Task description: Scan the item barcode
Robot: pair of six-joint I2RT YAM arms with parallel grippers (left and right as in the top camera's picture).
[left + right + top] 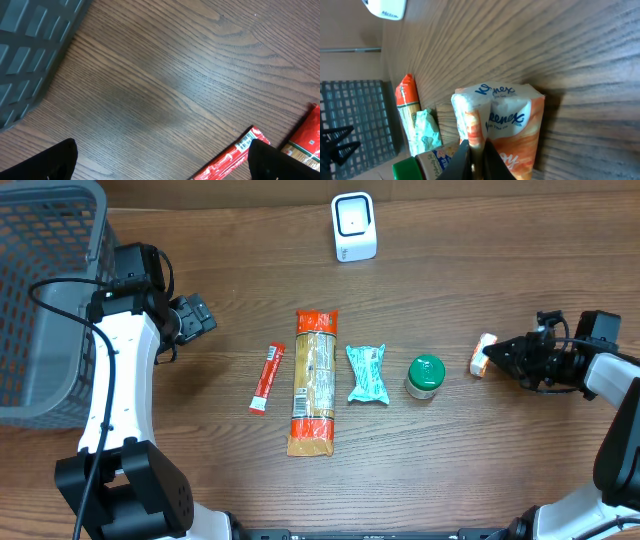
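So my right gripper (474, 156) is pressed together on the end seam of the tissue pack (512, 125), out near the right edge of the table (480, 470). Only a thin flap of wrapper sits between the fingers, and the pack looks like it's resting on the wood. My left gripper (162, 157) is spread wide and holding nothing, hovering over bare wood beside the basket (40, 300) on the left side.

The scanner (354, 226) is at the far edge, about the middle, well apart from the pack. My wrist view shows the logo face and no barcode, so I'd guess it's on the underside or the back.

Tips for myself: lift slow, because a seam pinch on a soft pack will probably let it swing or slip. Carry it high enough to clear the green-lid jar (425, 375) just beside it. At the scanner, turn the wrist until the hidden face points at the window, and hold it flat and steady. If the flap starts creeping out, set it down and grab the body instead.
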